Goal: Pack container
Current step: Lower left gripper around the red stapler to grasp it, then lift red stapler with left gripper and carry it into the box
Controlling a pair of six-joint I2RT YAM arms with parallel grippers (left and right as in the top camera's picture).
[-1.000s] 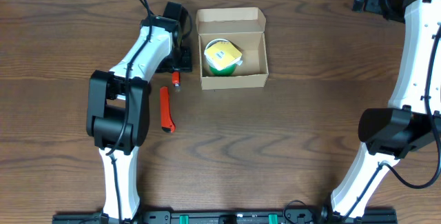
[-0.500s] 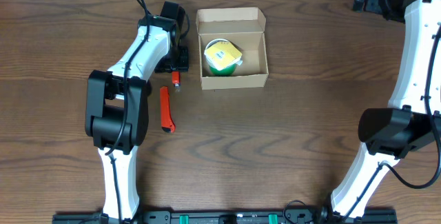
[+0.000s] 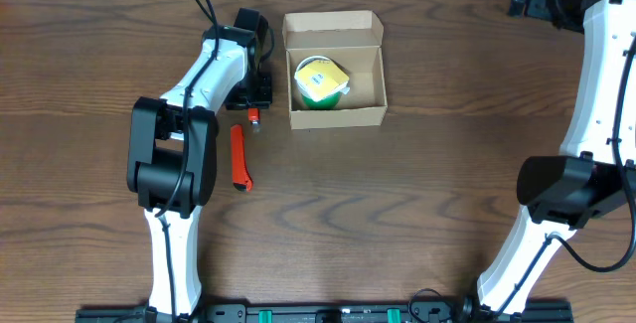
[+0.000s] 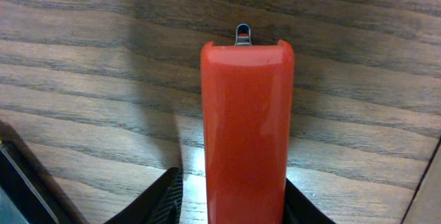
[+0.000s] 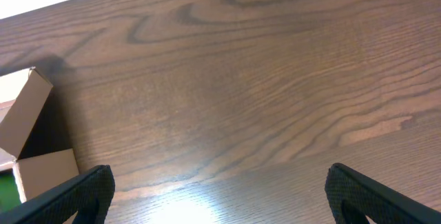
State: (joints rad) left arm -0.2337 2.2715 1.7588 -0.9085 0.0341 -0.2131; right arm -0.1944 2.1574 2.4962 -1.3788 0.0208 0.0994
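The container [image 3: 338, 116] is a brown cardboard box with its flap lid standing open at the far side. A green and yellow tape roll [image 3: 320, 81] lies inside it. Just left of the box, my left gripper [image 3: 254, 102] points down over a short red marker-like piece [image 3: 253, 116]. In the left wrist view that red piece [image 4: 247, 127] stands between the jaws of my left gripper [image 4: 234, 203]. The right finger [image 4: 303, 207] touches it, while a strip of table shows beside the left finger [image 4: 162, 200]. My right gripper [image 5: 220, 196] hangs open and holds nothing, far off at the back right.
A longer red cutter-like tool [image 3: 239, 159] lies on the wooden table below the left gripper. The right arm's base [image 3: 561, 189] stands at the right. A corner of the box [image 5: 31, 114] shows at the left of the right wrist view.
The left gripper's jaws have narrowed around the short red piece and the arm has shifted slightly toward it. The right arm has not moved.
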